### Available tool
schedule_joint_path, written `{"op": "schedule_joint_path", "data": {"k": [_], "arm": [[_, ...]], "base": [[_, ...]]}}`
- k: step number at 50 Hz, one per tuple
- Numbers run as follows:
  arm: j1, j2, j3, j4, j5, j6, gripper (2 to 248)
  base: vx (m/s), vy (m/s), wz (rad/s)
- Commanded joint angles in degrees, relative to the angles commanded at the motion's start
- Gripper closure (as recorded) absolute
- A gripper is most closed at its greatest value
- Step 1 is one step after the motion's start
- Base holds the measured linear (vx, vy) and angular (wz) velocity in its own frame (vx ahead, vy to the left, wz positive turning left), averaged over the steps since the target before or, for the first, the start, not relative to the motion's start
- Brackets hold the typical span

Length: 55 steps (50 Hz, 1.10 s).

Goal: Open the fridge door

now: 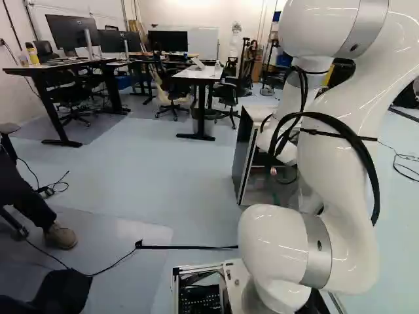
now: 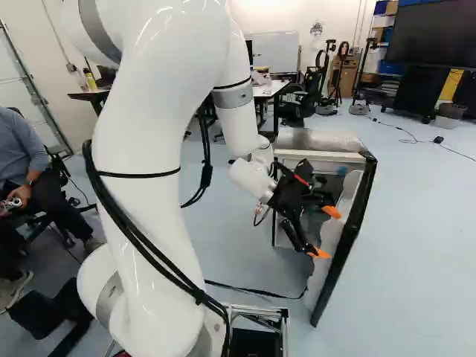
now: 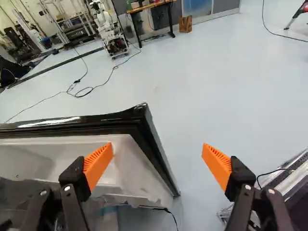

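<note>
In the right base view my gripper [image 2: 325,233] is at the inner side of the fridge door [image 2: 343,236], which stands swung out from the fridge body [image 2: 316,155]. The wrist view shows the gripper [image 3: 158,161] open, its fingers wide apart. One orange pad [image 3: 98,163] lies over the door's white inner liner [image 3: 132,156]; the other is out past the black-framed free edge, over the floor. Whether either finger touches the door I cannot tell. The fridge [image 1: 243,157] is partly behind my arm in the left base view, where the gripper cannot be made out.
Metal framing of my base [image 3: 288,180] lies beside the finger farther from the door. Another robot [image 3: 109,31] stands far off past the door. Cables [image 3: 89,89] run over the floor. Desks [image 1: 196,73] and chairs are at the back of the room.
</note>
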Motion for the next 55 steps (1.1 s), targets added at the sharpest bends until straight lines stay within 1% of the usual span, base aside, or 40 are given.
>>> {"op": "schedule_joint_path", "data": {"k": [19, 24, 30, 55], "arm": [[0.1, -0.4, -0.7, 0.1, 0.0, 0.0, 3], [-0.3, -1.0, -1.6, 0.2, 0.0, 0.0, 3], [-1.6, -1.9, -3.2, 0.9, 0.0, 0.0, 3], [-7.7, -6.3, -10.7, 5.0, 0.0, 0.0, 3]], "base": [[0.0, 0.0, 0.0], [0.0, 0.0, 0.0], [0.0, 0.0, 0.0], [0.0, 0.0, 0.0]]}}
